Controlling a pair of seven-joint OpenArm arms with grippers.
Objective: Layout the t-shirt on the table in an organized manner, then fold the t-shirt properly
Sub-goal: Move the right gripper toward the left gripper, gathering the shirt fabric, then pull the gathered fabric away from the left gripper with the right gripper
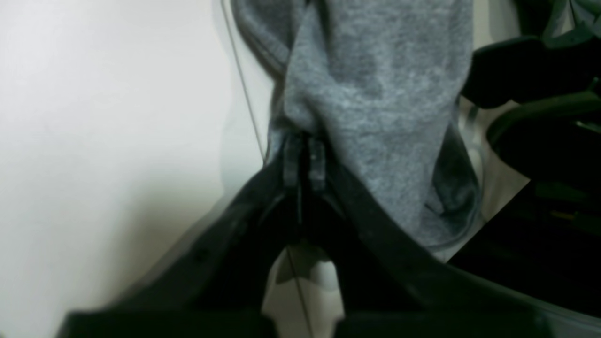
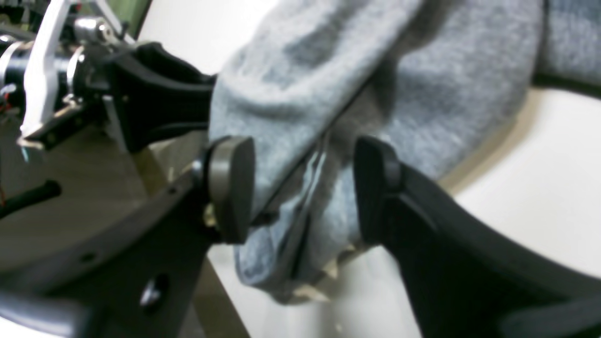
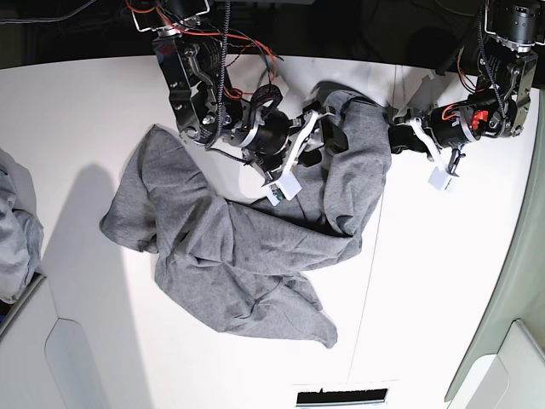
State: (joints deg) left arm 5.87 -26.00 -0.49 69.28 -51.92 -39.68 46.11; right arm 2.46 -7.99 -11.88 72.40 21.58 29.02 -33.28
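The heather-grey t-shirt [image 3: 247,256] lies crumpled across the middle of the white table [image 3: 85,111], with one end pulled up toward the far side between the two arms. My left gripper [image 3: 393,136] is shut on an edge of that raised end; the left wrist view shows the fingertips [image 1: 304,162] pinched together on grey cloth [image 1: 375,94]. My right gripper [image 3: 328,132] stands open just beside it. In the right wrist view a hanging fold of the shirt [image 2: 305,141] runs between its two pads [image 2: 232,188], which stand well apart.
A lighter bluish-grey cloth pile [image 3: 15,226] sits at the left edge. A white bin [image 3: 60,358] stands at the lower left. A thin seam [image 3: 375,256] crosses the tabletop. The table's curved edge [image 3: 502,281] runs down the right.
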